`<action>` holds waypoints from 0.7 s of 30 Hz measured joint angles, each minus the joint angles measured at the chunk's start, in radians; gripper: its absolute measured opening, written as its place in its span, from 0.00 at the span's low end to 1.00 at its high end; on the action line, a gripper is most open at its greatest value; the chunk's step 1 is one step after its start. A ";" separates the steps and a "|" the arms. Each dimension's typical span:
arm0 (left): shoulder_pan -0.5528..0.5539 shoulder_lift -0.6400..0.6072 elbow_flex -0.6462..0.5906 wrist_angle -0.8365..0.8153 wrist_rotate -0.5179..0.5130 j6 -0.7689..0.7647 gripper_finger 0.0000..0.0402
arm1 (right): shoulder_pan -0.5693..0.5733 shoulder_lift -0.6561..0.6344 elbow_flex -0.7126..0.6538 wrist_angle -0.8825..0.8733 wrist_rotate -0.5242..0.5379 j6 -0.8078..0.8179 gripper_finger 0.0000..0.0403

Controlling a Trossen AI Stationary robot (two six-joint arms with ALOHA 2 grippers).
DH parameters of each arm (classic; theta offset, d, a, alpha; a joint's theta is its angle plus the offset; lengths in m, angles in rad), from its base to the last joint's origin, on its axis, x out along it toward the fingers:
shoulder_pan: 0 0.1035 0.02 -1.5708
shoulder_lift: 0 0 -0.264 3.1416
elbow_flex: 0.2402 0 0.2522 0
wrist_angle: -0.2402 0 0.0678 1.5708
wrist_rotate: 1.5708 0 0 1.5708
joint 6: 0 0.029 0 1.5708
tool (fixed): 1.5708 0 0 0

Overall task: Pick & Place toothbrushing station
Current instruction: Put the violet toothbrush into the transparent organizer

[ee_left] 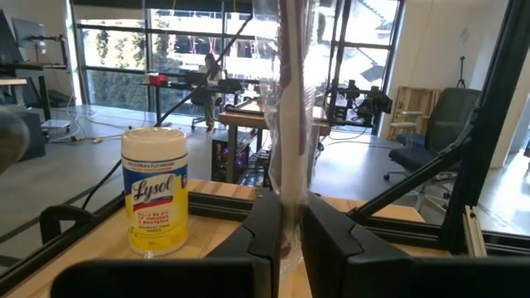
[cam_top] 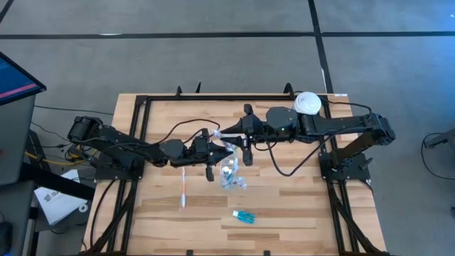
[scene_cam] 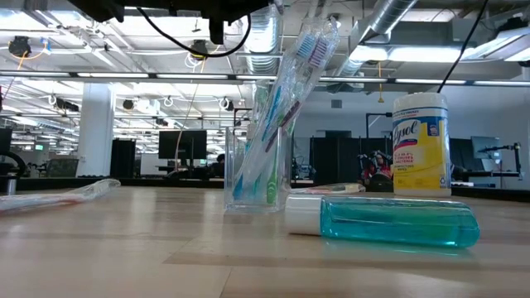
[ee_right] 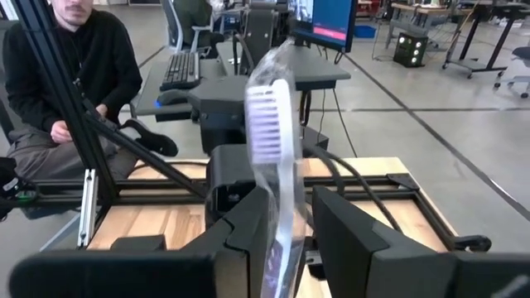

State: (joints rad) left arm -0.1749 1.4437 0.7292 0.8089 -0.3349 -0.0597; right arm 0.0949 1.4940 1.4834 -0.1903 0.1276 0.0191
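A toothbrush in a clear wrapper (cam_top: 226, 134) stands roughly upright in the air above the table's middle, held between my two grippers, which face each other. My left gripper (ee_left: 291, 217) is shut on its lower part. My right gripper (ee_right: 290, 219), a little higher, is part open around the wrapper below the white bristle head (ee_right: 269, 116). Beneath them a small clear tumbler (scene_cam: 257, 170) stands on its base with several wrapped toothbrushes leaning in it. One wrapped toothbrush (cam_top: 183, 190) lies flat on the table to its left. The blue, white-capped tube (scene_cam: 389, 222) lies on its side near the front edge. My left gripper pinches the wrapped handle (ee_left: 290, 194) between its two fingers, which come in level from the table's left and lie across the brush. The brush rises upright above the fingers, clear of the table. My right gripper has the wrapped brush just below the head (ee_right: 281, 207) between its two fingers, coming nearly level from the table's right, across the brush. The wrapper lies against one finger (ee_right: 252, 219); whether the other touches, I cannot tell. The head stands above the fingers.
A yellow wipes container with a white lid (cam_top: 308, 103) stands at the far right of the table. A black frame (cam_top: 142, 99) borders the table. A person (ee_right: 74, 74) sits beyond the table's left side. Bare wood lies at the near left and near right.
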 joint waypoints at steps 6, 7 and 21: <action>0.000 0.000 0.000 0.000 -0.001 0.000 0.06 | 0.000 0.000 0.000 0.004 0.000 0.000 0.22; 0.000 0.000 0.000 0.000 -0.001 0.000 0.06 | 0.000 0.000 0.000 0.004 0.000 0.000 0.22; 0.006 0.000 -0.003 -0.011 0.000 0.000 0.06 | -0.001 0.080 -0.003 0.036 -0.023 -0.031 0.22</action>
State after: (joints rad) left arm -0.1688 1.4437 0.7258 0.7977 -0.3350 -0.0600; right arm 0.0940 1.5738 1.4807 -0.1538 0.1043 -0.0115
